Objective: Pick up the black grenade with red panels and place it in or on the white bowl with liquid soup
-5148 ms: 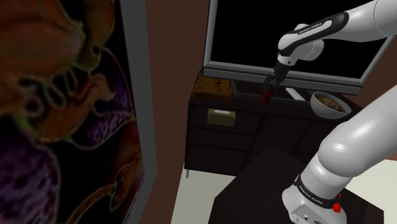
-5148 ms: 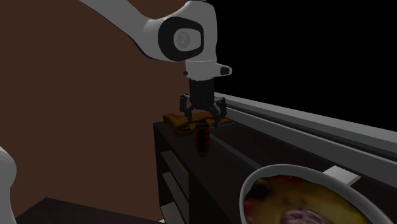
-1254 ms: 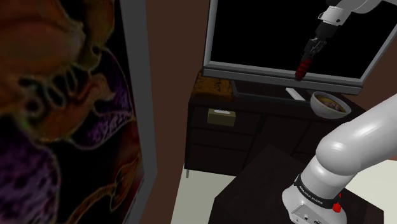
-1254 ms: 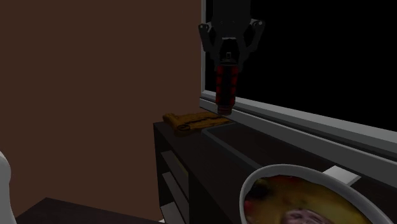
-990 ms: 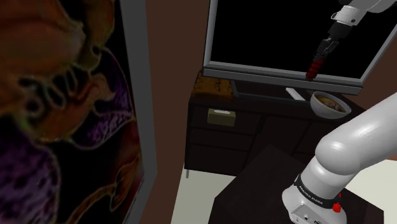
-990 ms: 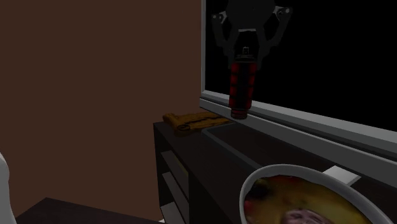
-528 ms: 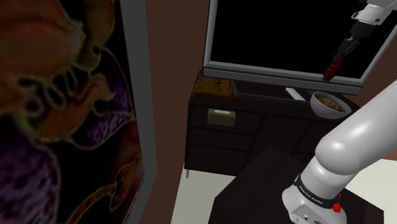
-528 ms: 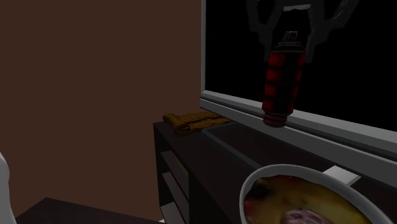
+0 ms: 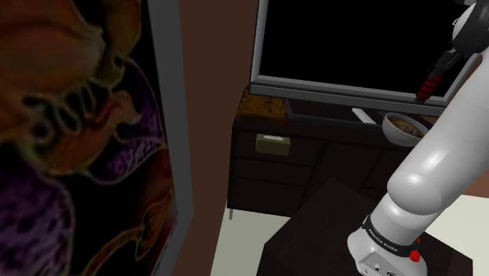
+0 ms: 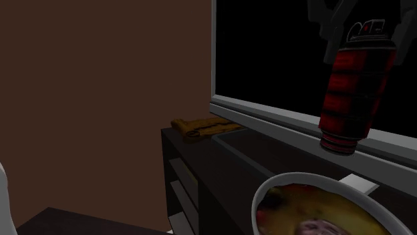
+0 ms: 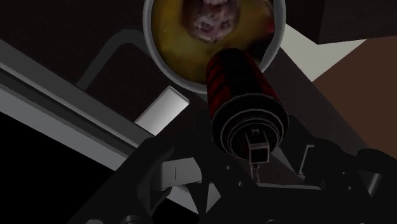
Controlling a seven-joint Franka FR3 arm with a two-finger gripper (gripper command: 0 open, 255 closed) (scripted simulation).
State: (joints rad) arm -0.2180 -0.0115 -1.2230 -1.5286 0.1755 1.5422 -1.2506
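The fingers (image 10: 329, 33) pinch the top of the grenade (image 10: 353, 87), one on each side, & it hangs in the air w/ nothing touching its low end; it is red w/ black bands; it is up in front of the TV (image 9: 345, 47), high over the dark counter (image 10: 220, 157); seen from the hand, its low end sits over the near edge of the bowl (image 11: 150, 38), not the middle; the bowl is white w/ yellow soup & lumps; I think the job now is to bring it over & down; best to slide a bit more to the middle, then go down slow, b/c a drop from up here could splash soup; let go only when low; mind the small white bar (image 11: 162, 109) beside the bowl.
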